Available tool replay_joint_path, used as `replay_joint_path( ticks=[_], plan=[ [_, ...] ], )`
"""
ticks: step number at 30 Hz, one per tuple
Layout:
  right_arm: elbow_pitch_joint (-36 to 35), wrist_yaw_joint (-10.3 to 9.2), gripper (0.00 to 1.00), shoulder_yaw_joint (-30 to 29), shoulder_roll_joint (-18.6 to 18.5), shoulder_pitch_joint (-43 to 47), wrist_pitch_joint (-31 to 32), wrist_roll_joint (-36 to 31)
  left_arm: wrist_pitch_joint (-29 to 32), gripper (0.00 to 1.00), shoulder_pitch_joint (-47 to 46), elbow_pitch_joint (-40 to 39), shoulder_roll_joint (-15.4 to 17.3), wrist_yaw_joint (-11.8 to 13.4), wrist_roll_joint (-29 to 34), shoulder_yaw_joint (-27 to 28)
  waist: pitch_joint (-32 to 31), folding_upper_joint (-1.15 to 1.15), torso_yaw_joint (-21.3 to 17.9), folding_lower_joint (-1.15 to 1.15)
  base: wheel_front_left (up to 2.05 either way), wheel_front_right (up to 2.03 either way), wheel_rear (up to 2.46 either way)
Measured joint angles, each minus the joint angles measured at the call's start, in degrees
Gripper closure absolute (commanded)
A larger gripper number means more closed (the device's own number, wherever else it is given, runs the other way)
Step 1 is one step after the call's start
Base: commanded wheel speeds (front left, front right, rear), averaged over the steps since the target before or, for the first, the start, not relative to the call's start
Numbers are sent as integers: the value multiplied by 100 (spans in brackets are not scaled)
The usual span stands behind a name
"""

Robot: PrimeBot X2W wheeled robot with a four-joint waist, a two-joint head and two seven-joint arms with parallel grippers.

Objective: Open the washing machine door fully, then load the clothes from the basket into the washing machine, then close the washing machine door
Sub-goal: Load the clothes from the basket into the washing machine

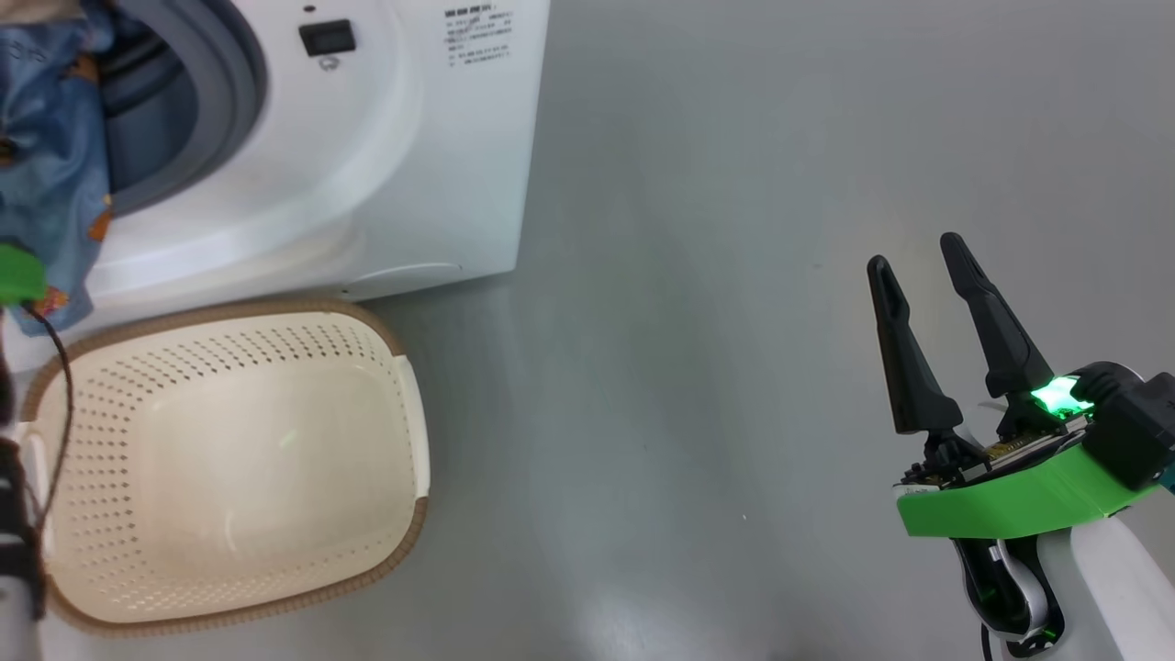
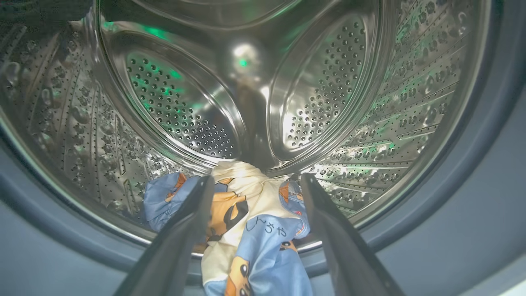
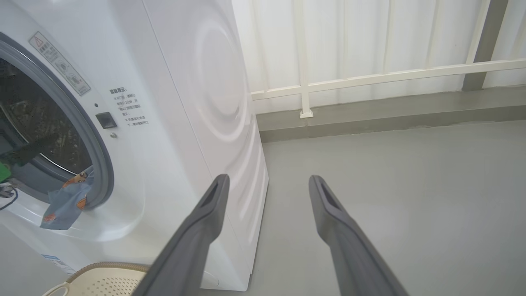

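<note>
Now, left gripper [image 2: 257, 177]: two long dark fingers spread wide, reaching into the mouth of the machine, with nothing pinched between them.
Left contact: cloth lies between and under the fingers; whether either finger touches it cannot be told.
Load: soft blue-and-cream bear-print clothes [image 2: 254, 234], bundled at the front edge of the perforated steel drum [image 2: 181, 102] and spilling out over the lower lip of the grey-blue rubber gasket [image 2: 472, 193].
Machine: big white boxy front-loading washing machine [image 1: 413, 184], its round opening uncovered.
Right gripper [image 1: 913, 250]: fingers apart, holding nothing and touching nothing, above the grey floor [image 1: 716, 386], well apart from the machine and off to its right.
Container: small cream-white perforated plastic basket [image 1: 404, 413] with a brown woven-look rim, on the floor just in front of the machine, its solid bottom and holed walls in plain sight.
Left wrist view gives: the drum's inside, its raised paddles, and dark lettering printed on the cloth.
Head view gives: the basket nearly whole, with blue cloth hanging from the opening at the upper left.
Right wrist view gives: the machine's side panel, a white railing [image 3: 370, 76] along the wall behind it, a tail of blue cloth drooping from the gasket, and a small blue label [image 3: 51, 258] low on the front.
</note>
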Motion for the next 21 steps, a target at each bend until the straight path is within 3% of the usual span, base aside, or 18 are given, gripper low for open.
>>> replay_joint_path(
  ticks=[21],
  plan=[
    [190, 0, 0, -97, -223, 289, 0, 40, 0, 0, 1584, -636, -606, -97, 171, 281, -900, 0, 296, -1, 0, 0, 0]
  ],
)
